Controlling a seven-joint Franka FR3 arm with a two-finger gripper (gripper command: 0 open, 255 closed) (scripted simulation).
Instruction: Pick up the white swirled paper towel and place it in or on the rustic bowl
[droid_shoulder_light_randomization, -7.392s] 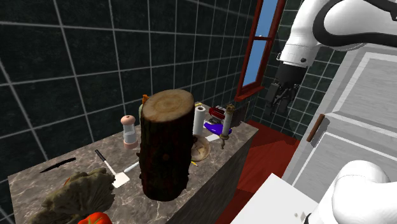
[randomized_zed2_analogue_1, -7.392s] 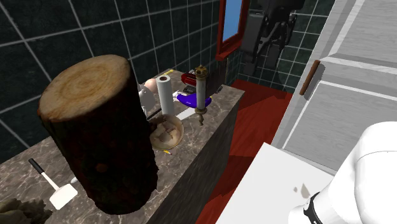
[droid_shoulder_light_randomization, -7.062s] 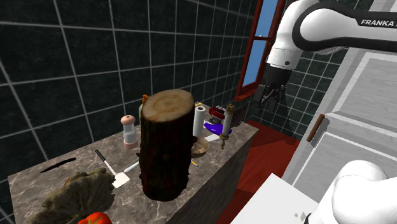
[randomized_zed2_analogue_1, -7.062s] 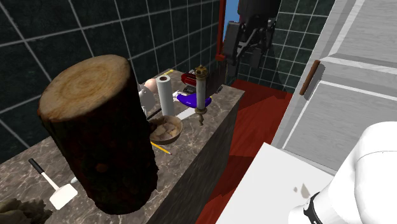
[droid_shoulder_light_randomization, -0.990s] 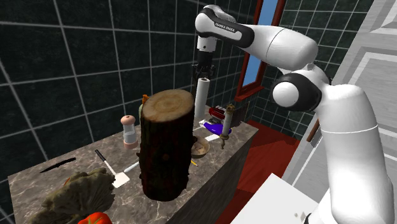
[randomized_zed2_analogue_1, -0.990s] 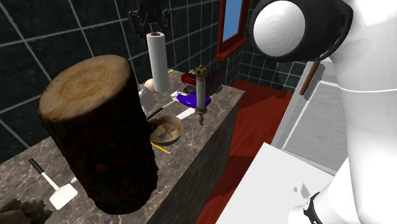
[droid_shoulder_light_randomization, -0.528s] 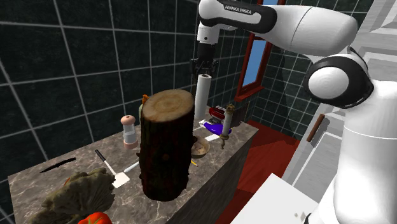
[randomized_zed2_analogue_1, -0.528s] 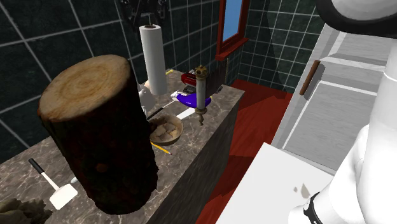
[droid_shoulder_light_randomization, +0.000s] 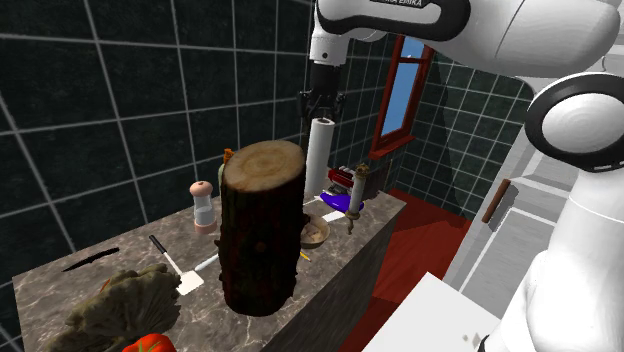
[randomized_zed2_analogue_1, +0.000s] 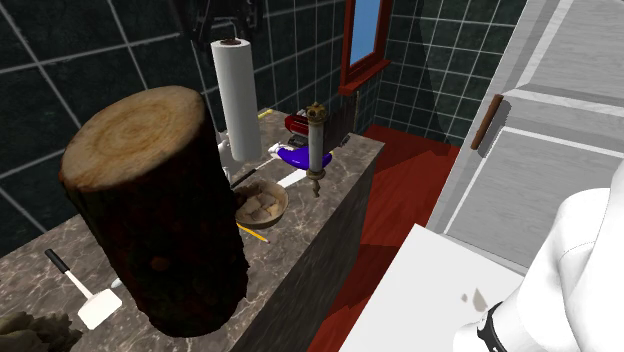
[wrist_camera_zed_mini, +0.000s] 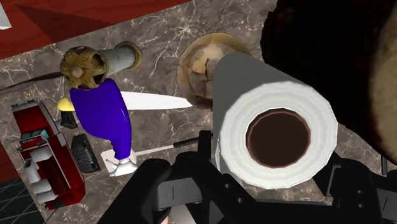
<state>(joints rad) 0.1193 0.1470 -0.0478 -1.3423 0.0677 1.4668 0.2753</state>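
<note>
Aloft, paper towel in jaws, bowl below

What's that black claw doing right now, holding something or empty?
Gripper: jaws shut on the top end of the white paper towel roll, which hangs upright beneath it.

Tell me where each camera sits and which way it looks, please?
Shoulder view: beside the stand, looking down the grey marble counter; white arm and black pincer show above.
Second exterior view: nearby, closer, facing likewise; white arm at lower right.
Wrist view: on the hand, looking straight down; black fingers show.
All share the white paper towel roll, big dark log and brown rustic bowl.
</note>
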